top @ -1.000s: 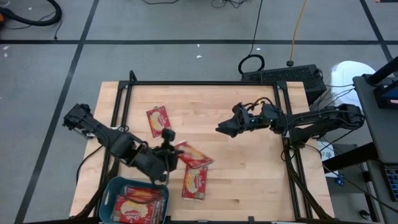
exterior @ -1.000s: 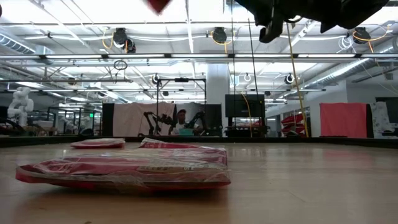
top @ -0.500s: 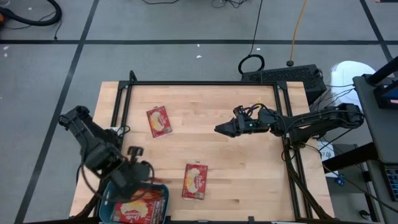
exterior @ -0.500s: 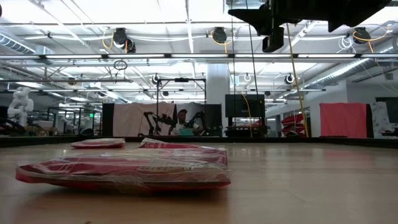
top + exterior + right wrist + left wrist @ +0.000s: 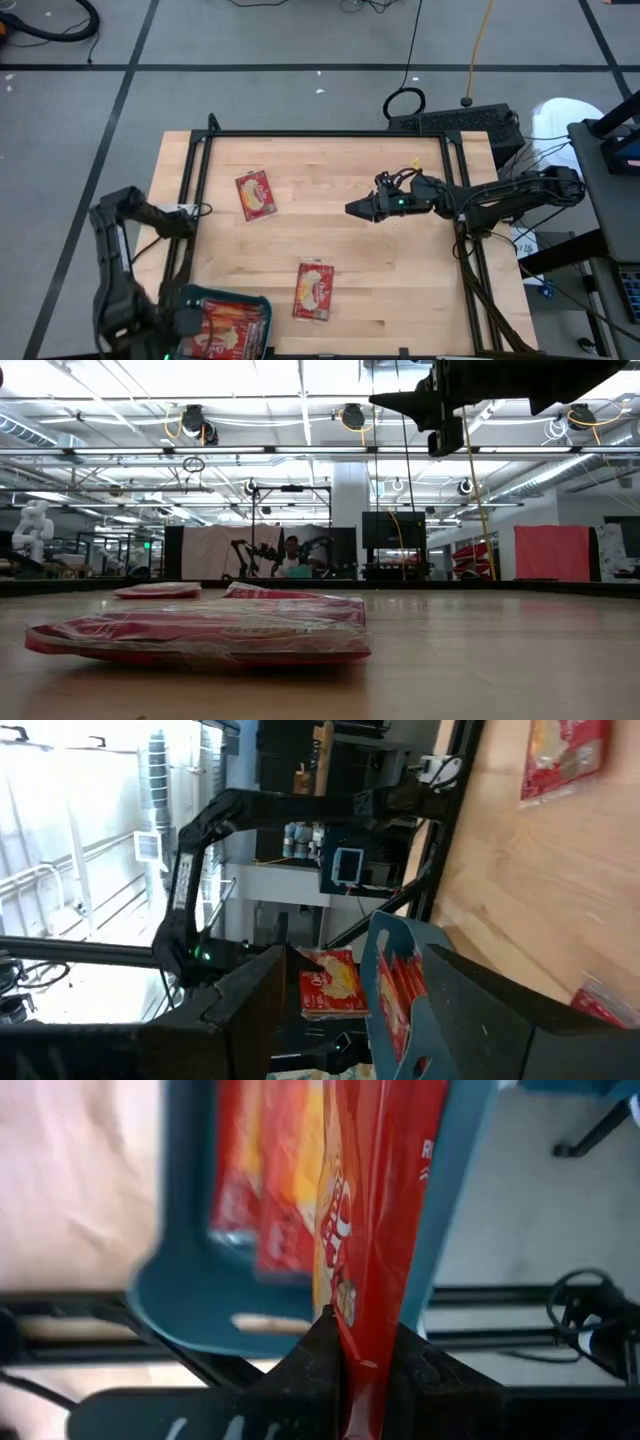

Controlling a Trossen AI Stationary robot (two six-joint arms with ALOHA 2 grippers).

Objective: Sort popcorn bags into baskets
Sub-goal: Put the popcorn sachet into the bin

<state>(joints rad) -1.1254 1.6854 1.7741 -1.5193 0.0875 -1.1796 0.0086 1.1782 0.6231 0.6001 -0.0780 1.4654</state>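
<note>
Wooden table (image 5: 400, 280), left gripper (image 5: 360, 1370) clamping glossy red popcorn bag (image 5: 375, 1210) over teal basket (image 5: 190, 297), right gripper (image 5: 352, 209) open

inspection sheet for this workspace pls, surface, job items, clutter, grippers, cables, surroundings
surface: wooden table, black frame rails along its edges.
job's things: teal basket at the near left corner, holding red popcorn bags; loose bag one far left, loose bag two near centre; held bag hanging over the basket.
clutter: nothing seen.
grippers: left gripper at the basket, jaws shut on the held bag; right gripper above mid-table, jaws open, empty.
cables: black bundles along both arms; coiled cable and yellow cord on the floor behind.
surroundings: grey floor with dark lines; a person far off in the low view.
</note>
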